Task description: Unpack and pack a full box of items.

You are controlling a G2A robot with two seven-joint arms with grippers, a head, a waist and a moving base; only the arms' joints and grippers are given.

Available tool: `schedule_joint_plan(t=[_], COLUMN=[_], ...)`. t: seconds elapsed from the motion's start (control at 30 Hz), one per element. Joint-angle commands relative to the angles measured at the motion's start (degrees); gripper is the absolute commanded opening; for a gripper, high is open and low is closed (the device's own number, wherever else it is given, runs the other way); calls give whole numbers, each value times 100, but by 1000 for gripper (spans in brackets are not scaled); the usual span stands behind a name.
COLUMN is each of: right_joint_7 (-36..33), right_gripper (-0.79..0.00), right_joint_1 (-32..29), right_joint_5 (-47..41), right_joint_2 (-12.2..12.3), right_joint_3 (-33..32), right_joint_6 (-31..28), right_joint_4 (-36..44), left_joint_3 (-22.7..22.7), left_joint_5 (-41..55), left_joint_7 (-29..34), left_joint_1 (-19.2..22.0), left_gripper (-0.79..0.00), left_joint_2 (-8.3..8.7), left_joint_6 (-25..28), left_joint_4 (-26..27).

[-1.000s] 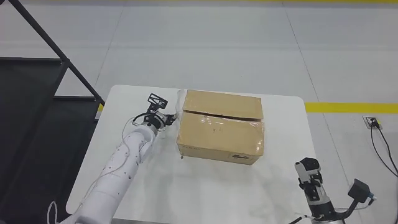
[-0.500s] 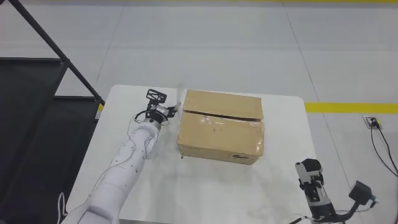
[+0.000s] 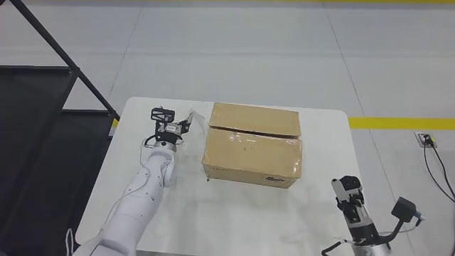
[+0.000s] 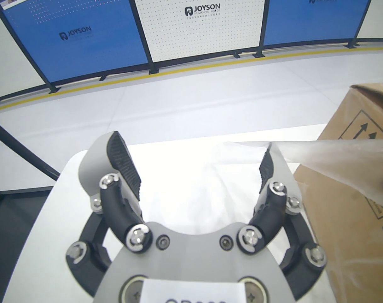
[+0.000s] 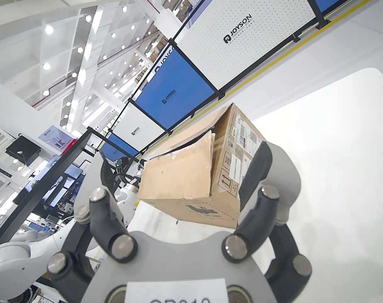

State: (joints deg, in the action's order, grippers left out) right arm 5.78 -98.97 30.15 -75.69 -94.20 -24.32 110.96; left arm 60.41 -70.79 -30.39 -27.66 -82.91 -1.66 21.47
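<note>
- My left claw [image 3: 169, 119]: spread, arm stretched out, 10 o'clock of brown cardboard box [image 3: 252, 146] mid white table [image 3: 234, 213]; clear tape strip [image 4: 330, 156] touches one finger.
- My right claw [image 3: 346, 185]: spread, box's 4 o'clock, aimed at it.

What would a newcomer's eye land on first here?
The brown box sits in the middle of the white table, its top seam split and one flap edge raised. A clear tape strip stretches from the box to one fingertip of the open left gripper. The right gripper, also open, hangs by the table's near right edge.
</note>
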Motion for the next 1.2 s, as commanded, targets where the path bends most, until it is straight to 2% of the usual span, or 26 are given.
schedule_joint_plan(t=[0.0,0.3,0.57,0.7,0.93,1.17], right_joint_7=[-12,-5,34,85,132,94], right_gripper=[0,0,0,0,0,0], right_joint_1=[18,26,-56,-134,-224,-217], right_joint_5=[-13,-73,-52,-12,6,45], right_joint_2=[1,5,6,3,3,4], right_joint_3=[7,-5,-12,-10,-23,7], right_joint_6=[-7,-44,-41,-18,-30,4], right_joint_4=[-13,-119,-81,-22,23,40], left_joint_3=[-33,-189,-284,-277,-69,241], left_joint_5=[-146,-697,-788,-674,-86,441], left_joint_7=[44,340,670,686,316,-302], left_joint_1=[-38,-165,-96,-36,83,112], left_gripper=[0,0,0,0,0,0], left_joint_2=[24,97,29,-40,-149,-130], left_joint_6=[62,266,364,184,-98,-126], left_joint_4=[-32,-99,-8,-41,-120,-208])
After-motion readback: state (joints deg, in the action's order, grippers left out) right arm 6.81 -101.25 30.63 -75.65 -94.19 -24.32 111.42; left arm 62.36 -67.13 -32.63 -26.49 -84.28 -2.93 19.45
